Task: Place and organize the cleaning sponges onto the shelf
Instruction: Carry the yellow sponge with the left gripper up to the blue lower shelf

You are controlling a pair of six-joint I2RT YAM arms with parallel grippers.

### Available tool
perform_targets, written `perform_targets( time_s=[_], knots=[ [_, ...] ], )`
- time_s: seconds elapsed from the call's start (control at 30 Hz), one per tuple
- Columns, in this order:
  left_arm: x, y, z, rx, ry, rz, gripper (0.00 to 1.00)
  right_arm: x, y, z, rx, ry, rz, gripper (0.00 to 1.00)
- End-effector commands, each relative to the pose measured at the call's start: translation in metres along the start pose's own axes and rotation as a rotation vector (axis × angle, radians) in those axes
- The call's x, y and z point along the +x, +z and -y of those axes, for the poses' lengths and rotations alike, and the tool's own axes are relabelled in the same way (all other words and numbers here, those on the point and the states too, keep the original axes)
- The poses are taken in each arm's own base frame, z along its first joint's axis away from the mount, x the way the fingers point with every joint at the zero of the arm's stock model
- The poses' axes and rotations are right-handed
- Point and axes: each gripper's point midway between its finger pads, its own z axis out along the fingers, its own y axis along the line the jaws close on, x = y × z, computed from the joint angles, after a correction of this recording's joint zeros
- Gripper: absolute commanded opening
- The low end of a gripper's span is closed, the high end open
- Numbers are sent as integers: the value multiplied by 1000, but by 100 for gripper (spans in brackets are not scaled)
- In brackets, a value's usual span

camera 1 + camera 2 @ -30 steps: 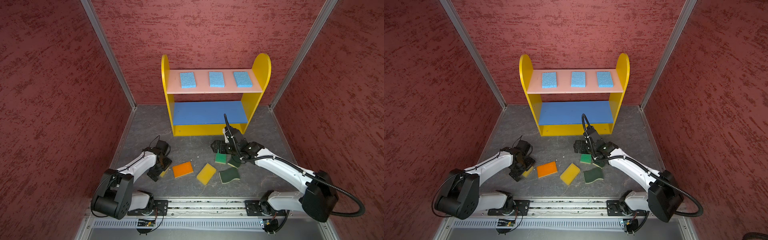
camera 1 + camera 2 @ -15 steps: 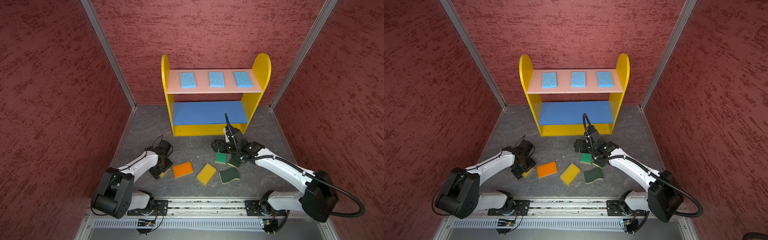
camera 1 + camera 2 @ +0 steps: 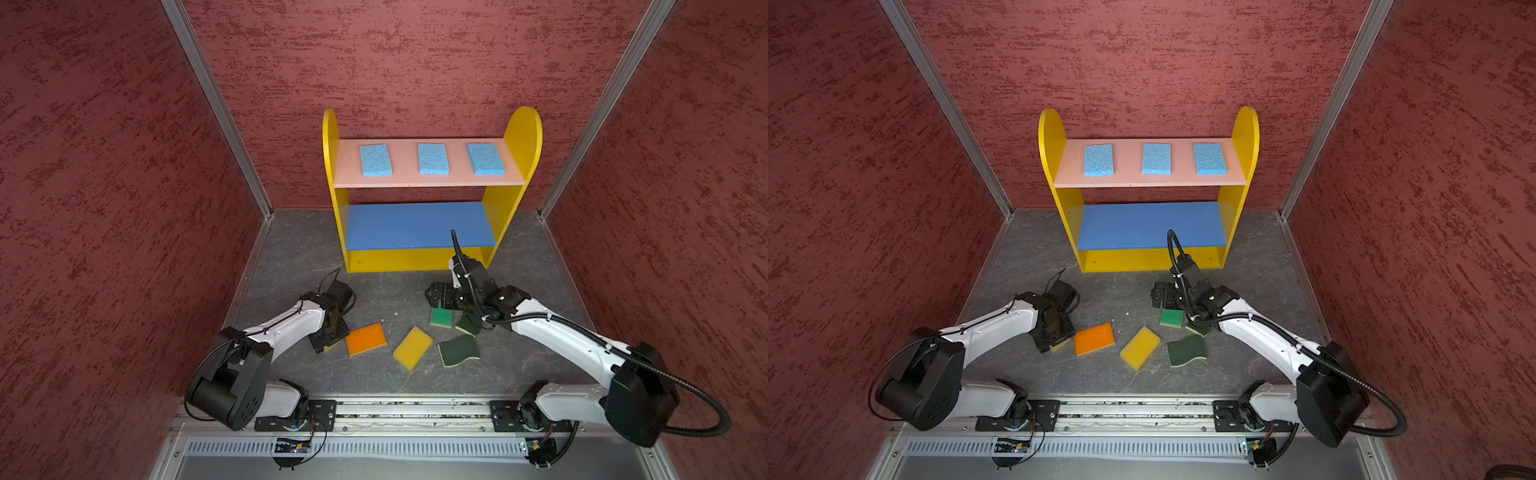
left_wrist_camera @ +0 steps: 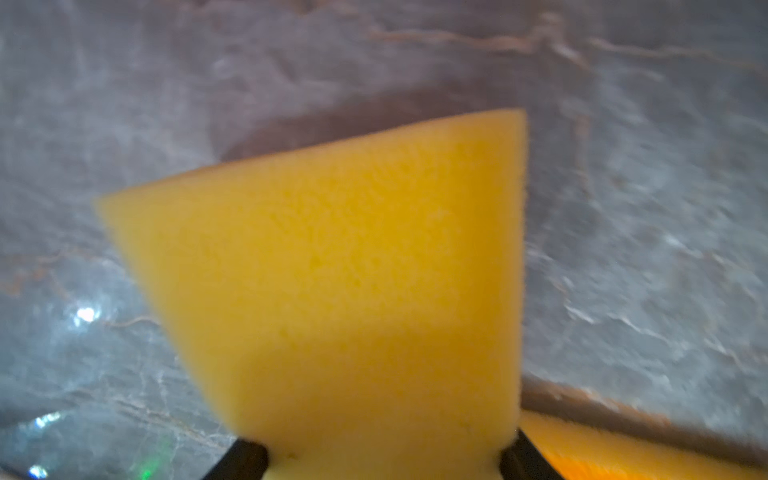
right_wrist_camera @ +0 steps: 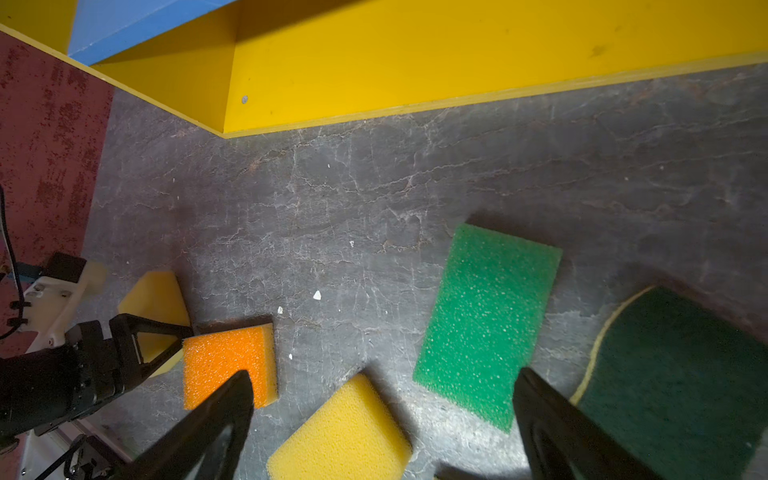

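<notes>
Grey stone-patterned floor carried the shelf at the rear wall, with three blue sponges in a row on its pink top board. Left gripper jaws clamped both sides of a yellow sponge, just beside the orange-topped sponge. Right gripper jaws stood released, wide apart, above the green-topped sponge. A second yellow sponge and two dark green sponges lay on the floor.

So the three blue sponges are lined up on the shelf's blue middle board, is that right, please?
Not quite. The three blue sponges are lined up on the shelf's pink top board, not the blue middle board. Both top views show it.
</notes>
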Motion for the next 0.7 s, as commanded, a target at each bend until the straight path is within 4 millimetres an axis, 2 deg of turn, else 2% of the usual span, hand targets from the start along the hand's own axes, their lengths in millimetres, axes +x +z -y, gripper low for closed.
perform_targets(
  time_s=[0.0, 0.17, 0.33, 0.4, 0.53, 0.67],
  knots=[
    [-22, -26, 20, 48, 158, 150, 62, -6, -11, 4, 12, -9, 36, 99],
    [-32, -54, 45, 123, 293, 238, 62, -4, -19, 8, 21, -4, 41, 99],
    [-34, -91, 80, 224, 476, 337, 62, -1, -29, 13, 28, 9, 54, 99],
    [-38, -102, 86, 231, 499, 361, 62, 0, -34, 15, 34, 12, 64, 99],
    [-41, -114, 102, 260, 559, 389, 62, 0, -42, 22, 58, 29, 83, 99],
    [-44, -126, 128, 318, 623, 430, 62, 2, -49, 30, 86, 42, 99, 99]
  ],
)
